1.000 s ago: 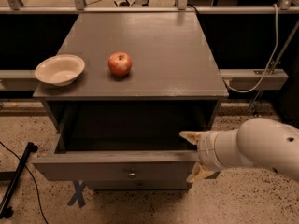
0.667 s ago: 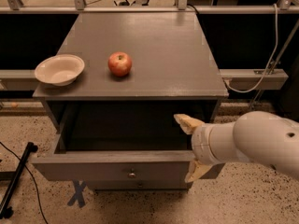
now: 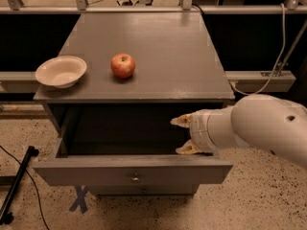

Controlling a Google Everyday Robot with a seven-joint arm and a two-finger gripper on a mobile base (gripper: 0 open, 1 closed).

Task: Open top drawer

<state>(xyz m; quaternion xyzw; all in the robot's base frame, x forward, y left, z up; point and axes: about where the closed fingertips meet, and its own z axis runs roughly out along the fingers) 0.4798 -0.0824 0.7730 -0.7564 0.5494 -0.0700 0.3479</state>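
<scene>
The top drawer [image 3: 129,171] is a grey wooden drawer with a small round metal knob [image 3: 135,179] at the centre of its front. It stands pulled out from the grey cabinet [image 3: 144,42], and its deep box looks dark inside. My gripper [image 3: 183,135] is at the right side of the drawer, just above its open box and behind the front panel. Its two pale fingertips [image 3: 178,121] point left and stand apart, holding nothing. The white arm [image 3: 259,128] comes in from the right.
A red apple [image 3: 123,65] and a beige bowl [image 3: 61,71] sit on the cabinet top. A lower drawer front [image 3: 144,190] shows under the open one. A black stand leg [image 3: 17,190] and cable lie on the speckled floor at left. A rail [image 3: 261,78] runs behind.
My gripper has moved left and up, from the drawer's right front corner to above its open box. The drawer has stayed pulled out.
</scene>
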